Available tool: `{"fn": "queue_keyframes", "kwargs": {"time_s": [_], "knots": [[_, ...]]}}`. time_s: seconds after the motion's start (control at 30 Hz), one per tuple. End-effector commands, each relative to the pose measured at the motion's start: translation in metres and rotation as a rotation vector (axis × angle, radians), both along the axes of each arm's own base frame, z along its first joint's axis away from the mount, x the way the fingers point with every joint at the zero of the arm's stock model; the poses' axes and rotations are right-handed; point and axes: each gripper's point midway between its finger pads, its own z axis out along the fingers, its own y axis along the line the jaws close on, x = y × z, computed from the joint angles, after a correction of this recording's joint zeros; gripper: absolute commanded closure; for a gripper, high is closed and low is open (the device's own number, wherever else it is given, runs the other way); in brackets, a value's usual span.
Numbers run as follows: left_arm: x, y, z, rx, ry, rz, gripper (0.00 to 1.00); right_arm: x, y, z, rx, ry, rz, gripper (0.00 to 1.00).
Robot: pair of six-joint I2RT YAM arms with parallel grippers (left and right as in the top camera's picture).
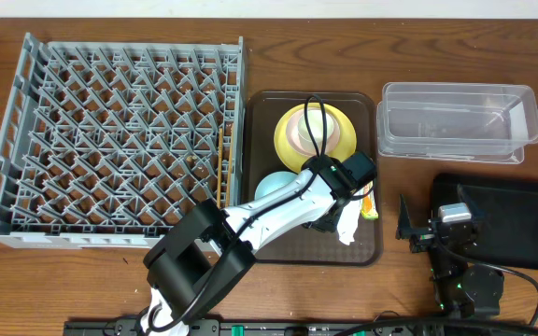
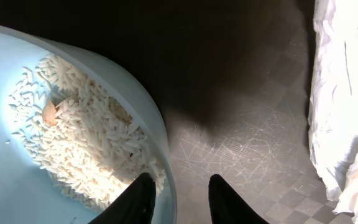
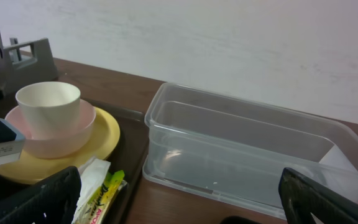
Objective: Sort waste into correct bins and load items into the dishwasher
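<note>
The left claw (image 2: pixel 180 180) stands partly open over the near edge of a light blue bowl (image 2: pixel 17 186). One finger sits inside the bowl and the other outside, so the rim passes between them. A gap still shows on the outer side, so nothing is pinched. The bowl holds a heap of loose white rice-like scraps (image 2: pixel 86 143) and sits on the dark brown serving tray (image 1: pixel 260 112), at its left side. Just to the right of the claw on the same tray lies a crumpled long white paper wrapper (image 2: pixel 340 93). Beside the wrapper is a small narrow orange-yellow-green packet (image 3: pixel 107 196). Further back on the tray is a round yellow plate (image 1: pixel 283 140). It carries a pale pinkish-white bowl (image 3: pixel 61 146) with a small white cup (image 3: pixel 48 106) standing upright inside it. The right claw (image 3: pixel 179 177) is spread wide and holds nothing. It hangs above the desk (image 1: pixel 344 47) between the brown tray and a shallow black rectangular tray (image 1: pixel 530 233) and faces a clear plastic rectangular tub (image 1: pixel 456 93) that sits behind the black tray. A large square grey plastic dish rack (image 1: pixel 26 131) with rows of upright pegs fills the left of the desk, touching the brown tray's left edge.
</note>
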Motion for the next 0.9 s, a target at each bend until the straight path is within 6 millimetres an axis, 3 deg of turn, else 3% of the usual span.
{"fn": "queue_keyframes", "kwargs": {"time_s": [0.0,0.27,0.6,0.73,0.87], "knots": [[0.003,0.004,-0.003,0.022,-0.013,0.008,0.68,0.000,-0.001,-0.001,0.014,0.003,-0.008,0.01],[0.009,0.006,0.007,0.020,-0.053,0.011,0.85,0.000,-0.001,-0.001,0.014,0.003,-0.008,0.01],[0.017,0.004,0.037,-0.029,-0.123,0.009,0.93,0.000,-0.001,-0.001,0.014,0.003,-0.008,0.01],[0.020,0.003,0.058,-0.076,-0.158,0.016,0.93,0.000,-0.001,-0.001,0.014,0.003,-0.008,0.01],[0.026,0.008,0.096,-0.164,-0.215,0.043,0.93,0.000,-0.001,-0.001,0.014,0.003,-0.008,0.01]]}}
